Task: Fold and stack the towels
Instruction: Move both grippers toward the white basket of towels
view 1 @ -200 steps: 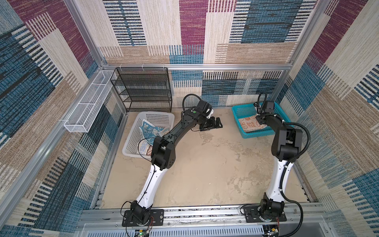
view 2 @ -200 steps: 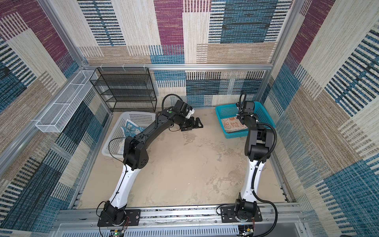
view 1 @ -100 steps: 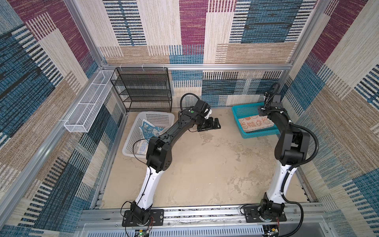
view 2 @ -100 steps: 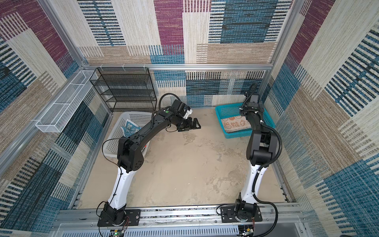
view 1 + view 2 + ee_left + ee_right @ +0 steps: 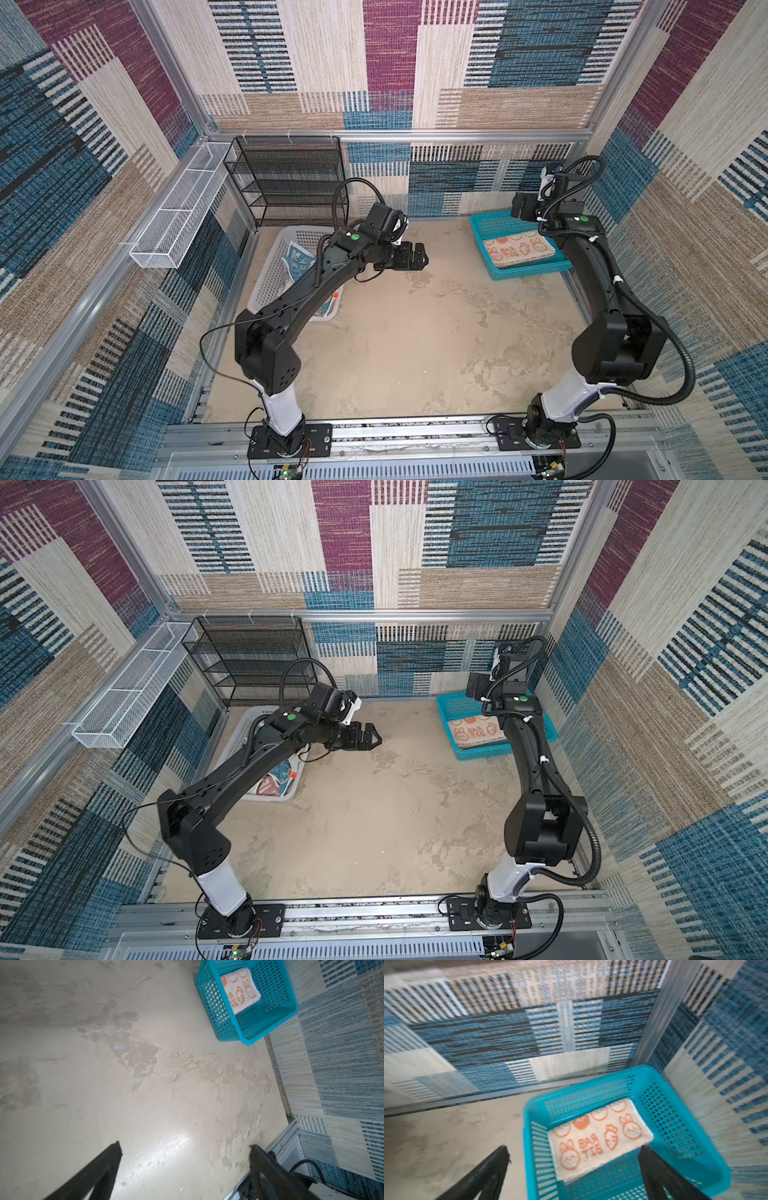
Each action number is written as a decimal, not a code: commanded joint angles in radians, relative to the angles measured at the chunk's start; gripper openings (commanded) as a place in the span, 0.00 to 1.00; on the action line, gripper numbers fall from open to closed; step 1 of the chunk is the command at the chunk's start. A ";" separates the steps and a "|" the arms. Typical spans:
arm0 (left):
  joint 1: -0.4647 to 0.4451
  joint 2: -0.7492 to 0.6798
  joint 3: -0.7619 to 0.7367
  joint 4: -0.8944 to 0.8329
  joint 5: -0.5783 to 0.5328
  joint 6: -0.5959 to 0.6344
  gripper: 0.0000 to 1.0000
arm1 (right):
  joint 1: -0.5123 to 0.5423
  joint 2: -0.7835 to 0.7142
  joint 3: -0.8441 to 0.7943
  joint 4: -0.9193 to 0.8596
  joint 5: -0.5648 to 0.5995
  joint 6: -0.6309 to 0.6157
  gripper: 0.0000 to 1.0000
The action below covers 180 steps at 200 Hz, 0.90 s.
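Both pincers I see spread wide and empty, my left gripper (image 5: 185, 1147) over the tabletop (image 5: 145, 1084), my right gripper (image 5: 573, 1150) above the teal basket (image 5: 670, 1118) containing the folded orange rabbit towel (image 5: 600, 1138).

- Left gripper (image 5: 423, 258): jaws spread, nothing between them; bare tabletop (image 5: 395, 332) below and ahead, open passage.
- Behind it: white basket (image 5: 266, 291), then the black wire rack (image 5: 286, 183) at the wall.
- Right gripper (image 5: 573, 1148): teal basket (image 5: 675, 1105) walls under the spread jaws, orange towel (image 5: 600, 1140) on its floor; back wall (image 5: 508, 1032) close ahead.
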 commanded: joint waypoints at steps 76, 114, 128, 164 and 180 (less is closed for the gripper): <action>0.026 -0.541 -0.512 -0.066 -0.367 0.003 0.99 | 0.535 -0.199 -0.218 0.108 0.029 0.167 0.99; 0.120 -0.670 -0.627 -0.120 -0.390 -0.052 0.99 | 0.759 -0.078 -0.233 0.154 0.062 0.179 0.99; 0.205 -0.722 -0.675 -0.122 -0.323 -0.079 0.99 | 0.833 -0.026 -0.223 0.174 0.064 0.196 0.99; 0.379 -0.804 -0.762 -0.122 -0.186 -0.098 0.99 | 0.966 0.177 -0.096 0.136 0.059 0.259 0.98; 0.460 -0.825 -0.784 -0.129 -0.118 -0.095 0.99 | 0.992 0.258 -0.032 0.134 0.031 0.288 0.98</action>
